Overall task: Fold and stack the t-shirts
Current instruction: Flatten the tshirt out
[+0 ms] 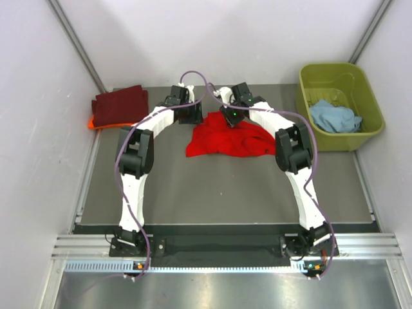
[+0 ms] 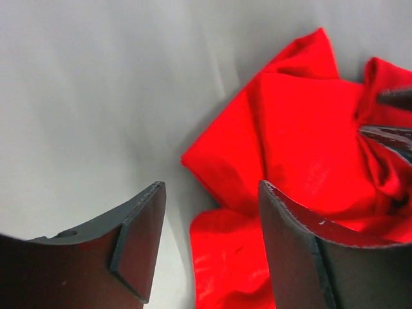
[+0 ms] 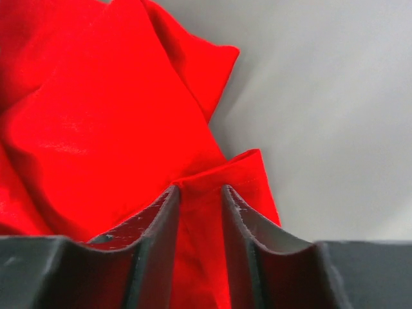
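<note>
A bright red t-shirt lies crumpled at the far middle of the grey table. My left gripper hovers at its upper left edge, open, with the shirt's edge under and between the fingers but not pinched. My right gripper is at the shirt's top edge, closing on a raised fold of red cloth by the hem. A folded dark maroon t-shirt rests on an orange one at the far left. A light blue t-shirt lies in the tub.
An olive-green plastic tub stands at the far right of the table. White walls close in the left, right and back. The right gripper's fingertips show at the right edge of the left wrist view.
</note>
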Controlling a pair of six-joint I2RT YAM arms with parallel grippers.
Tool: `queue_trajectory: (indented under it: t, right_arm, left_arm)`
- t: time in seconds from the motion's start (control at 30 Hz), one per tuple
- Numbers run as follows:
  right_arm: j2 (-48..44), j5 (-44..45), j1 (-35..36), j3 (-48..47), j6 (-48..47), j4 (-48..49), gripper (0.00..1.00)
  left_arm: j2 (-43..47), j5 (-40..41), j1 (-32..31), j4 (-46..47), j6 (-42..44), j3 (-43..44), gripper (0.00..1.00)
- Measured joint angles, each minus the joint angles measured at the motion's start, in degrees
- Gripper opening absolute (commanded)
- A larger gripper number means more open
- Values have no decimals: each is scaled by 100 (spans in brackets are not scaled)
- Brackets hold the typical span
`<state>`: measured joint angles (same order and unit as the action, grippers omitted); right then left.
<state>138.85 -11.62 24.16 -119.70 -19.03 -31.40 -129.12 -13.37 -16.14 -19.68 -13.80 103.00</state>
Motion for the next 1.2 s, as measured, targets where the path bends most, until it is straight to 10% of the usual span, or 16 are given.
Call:
queue_trajectory:
  t: [0.4, 0.77, 0.93, 1.2]
  right_arm:
    - [26, 127, -2, 0, -37, 9, 4]
    - [-468, 321, -83, 4, -35, 2, 0]
    - [-892, 398, -197, 4, -33, 4, 0]
    - [-1237, 446, -297, 7, -26, 4, 0]
  left_arm:
    - [-634, 162, 0, 122, 33, 656, 53]
    - [-756, 216, 0, 295, 11, 942, 6]
    - [-756, 232, 0, 299, 35, 944, 46]
    - [-763, 85, 0, 297, 9, 933, 47]
